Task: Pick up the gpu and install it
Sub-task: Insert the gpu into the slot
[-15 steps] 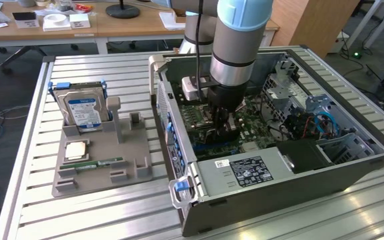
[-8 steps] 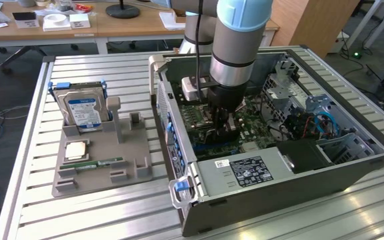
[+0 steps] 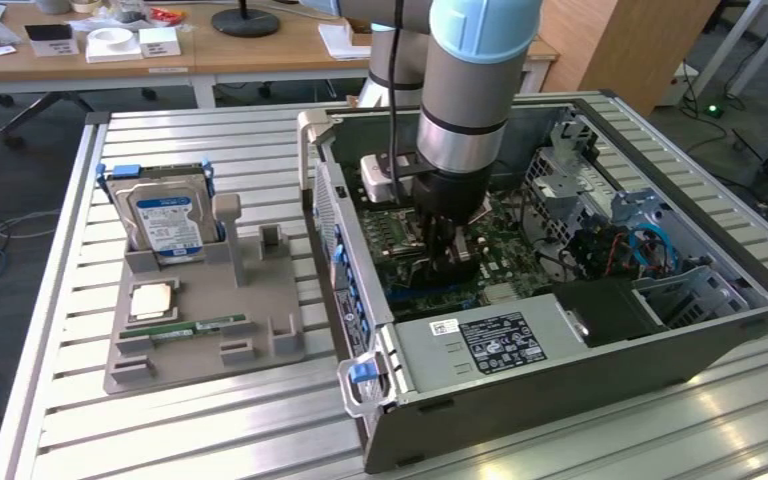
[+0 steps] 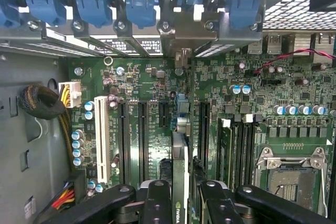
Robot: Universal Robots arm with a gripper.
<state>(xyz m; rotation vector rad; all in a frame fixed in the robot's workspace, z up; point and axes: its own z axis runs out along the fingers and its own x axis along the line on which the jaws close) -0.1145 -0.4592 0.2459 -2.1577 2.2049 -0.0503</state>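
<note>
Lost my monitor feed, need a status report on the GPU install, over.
Gripper shut on the gpu, card edge-on, low over the motherboard inside the open PC case. Seating in slot can't be told. Nothing seen blocking it.

The open computer case (image 3: 544, 330) lies on the slatted table (image 3: 197, 420), with the parts holder (image 3: 204, 320) beside it on the exterior view's left. In the holder, the hard drive (image 3: 164, 222) stands upright behind the RAM stick (image 3: 197, 327). The gripper (image 4: 180, 195) reaches down into the case, the gpu (image 4: 179, 182) edge-on between its fingers (image 4: 157, 203) (above the motherboard (image 4: 152, 124), among its slots).
</note>
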